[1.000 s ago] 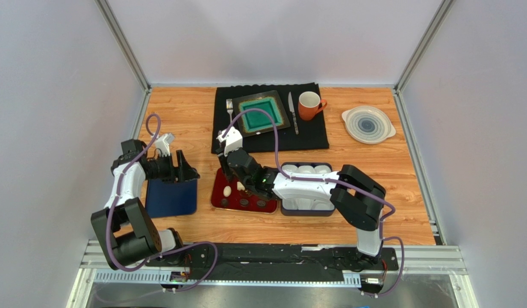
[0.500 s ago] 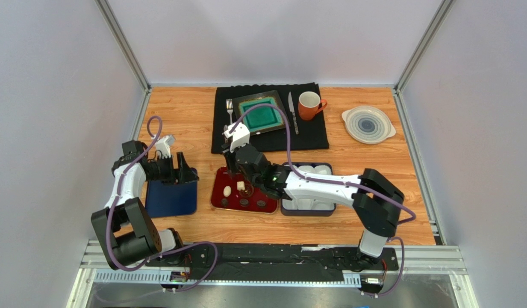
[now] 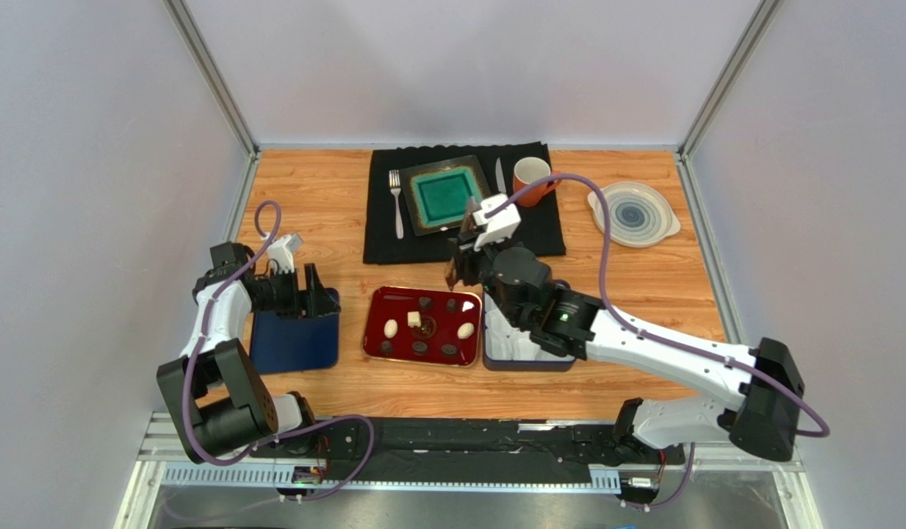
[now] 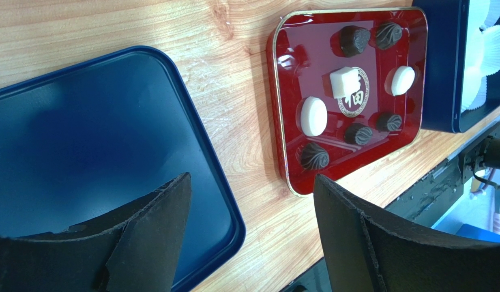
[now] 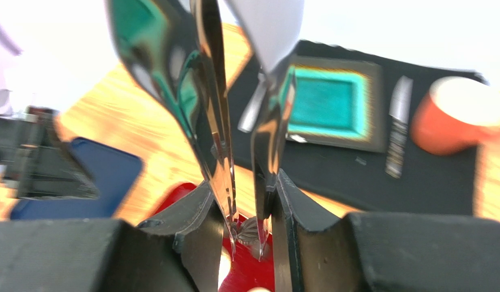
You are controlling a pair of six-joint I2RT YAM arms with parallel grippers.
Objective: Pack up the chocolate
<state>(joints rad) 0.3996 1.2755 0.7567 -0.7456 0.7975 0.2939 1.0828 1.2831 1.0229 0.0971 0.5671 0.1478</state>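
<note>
A red tray [image 3: 393, 351] holds several chocolates: dark rounds, two white ovals and a white cube [image 4: 343, 82]. It also shows in the left wrist view [image 4: 295, 42]. My right gripper [image 3: 464, 256] is shut on metal tongs [image 5: 219, 121], and the tong tips pinch a dark ridged chocolate [image 5: 249, 231] above the tray's far right corner. A blue box [image 3: 501, 362] with white paper cups [image 4: 490, 48] lies right of the tray, partly hidden by my right arm. My left gripper [image 3: 314, 295] is open and empty over the blue lid [image 3: 295, 342].
A black mat [image 3: 534, 226] at the back carries a green square plate [image 3: 446, 195], a fork [image 3: 396, 198], a knife [image 3: 501, 193] and an orange mug [image 3: 531, 176]. A pale round plate [image 3: 633, 213] lies at the back right. Walls close in on three sides.
My right arm has swung from over the tray's left part to its far right corner, uncovering the tray, with the tongs still in the gripper. The left arm has not moved.
</note>
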